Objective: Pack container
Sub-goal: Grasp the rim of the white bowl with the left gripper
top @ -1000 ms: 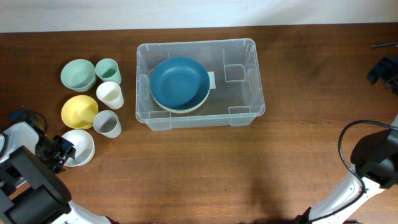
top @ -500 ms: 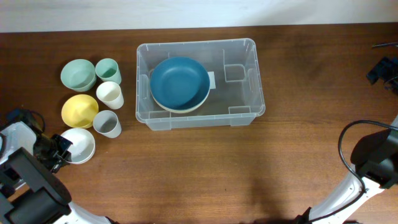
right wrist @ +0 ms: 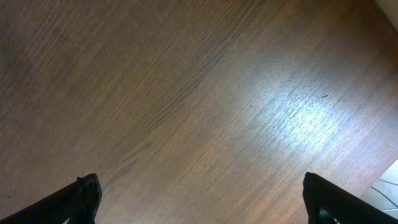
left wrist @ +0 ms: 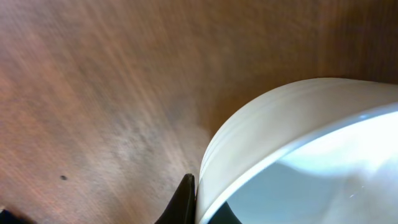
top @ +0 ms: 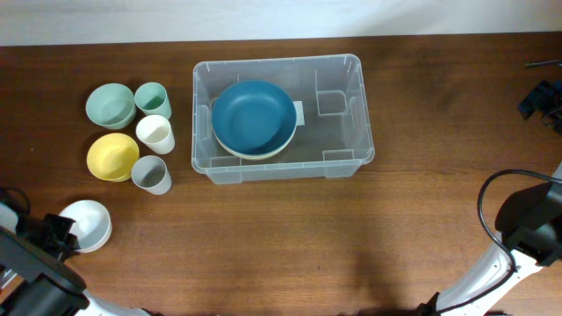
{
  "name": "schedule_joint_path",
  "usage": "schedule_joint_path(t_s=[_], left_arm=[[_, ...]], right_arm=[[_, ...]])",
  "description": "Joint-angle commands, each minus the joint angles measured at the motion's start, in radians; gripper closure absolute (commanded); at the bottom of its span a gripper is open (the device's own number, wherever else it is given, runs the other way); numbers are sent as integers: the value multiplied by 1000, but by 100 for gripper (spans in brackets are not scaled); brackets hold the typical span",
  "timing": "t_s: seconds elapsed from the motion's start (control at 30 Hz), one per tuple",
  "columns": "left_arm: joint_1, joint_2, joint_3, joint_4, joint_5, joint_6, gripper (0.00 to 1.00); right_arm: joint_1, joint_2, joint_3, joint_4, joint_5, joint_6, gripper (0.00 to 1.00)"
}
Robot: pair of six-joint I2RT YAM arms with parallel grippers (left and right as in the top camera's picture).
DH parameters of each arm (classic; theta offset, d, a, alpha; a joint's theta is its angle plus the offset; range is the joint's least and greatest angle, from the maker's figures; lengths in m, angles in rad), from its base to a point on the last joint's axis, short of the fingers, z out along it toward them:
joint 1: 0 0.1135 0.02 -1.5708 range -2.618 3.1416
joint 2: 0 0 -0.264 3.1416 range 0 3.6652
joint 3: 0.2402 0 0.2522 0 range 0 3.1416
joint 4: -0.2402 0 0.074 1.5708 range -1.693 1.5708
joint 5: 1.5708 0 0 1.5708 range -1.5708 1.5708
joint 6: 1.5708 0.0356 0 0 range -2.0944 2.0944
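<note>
On the far middle of the brown wooden tabletop [top: 263,237] sits the biggest thing here, the clear plastic container [top: 341,132], long side running left to right. Its left half holds a blue bowl [top: 254,116] stacked in a pale bowl [top: 255,155], of which only a sliver of rim pokes out on the near side. The right half of the container is bare, with a bit of white label [top: 299,112] showing just right of the blue bowl.

Left of the container there's a loose cluster. A green bowl [top: 110,104] is farthest, and a yellow bowl [top: 111,155] sits just nearer than it. A white bowl [top: 85,225] is off on its own at the near left.

Between the bowls and the container runs a column of three cups, far to near: green cup [top: 153,99], cream cup [top: 155,133], grey cup [top: 151,175]. They sit close together.

The left tool [top: 63,233] is pinching the white bowl by its rim; the wrist view shows a dark finger [left wrist: 185,198] pressed against the outside of the bowl wall. The right tool [right wrist: 202,199] is spread wide over bare wood at the far right, nothing between its tips.
</note>
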Motion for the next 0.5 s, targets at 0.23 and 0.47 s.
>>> schedule_joint_path(t_s=[0.23, 0.47], left_arm=[[32, -176, 60, -8, 25, -26, 99], [3, -402, 84, 0, 237, 6, 98]], right_arm=[[3, -4, -1, 1, 16, 12, 1], [3, -4, -1, 1, 16, 12, 1]])
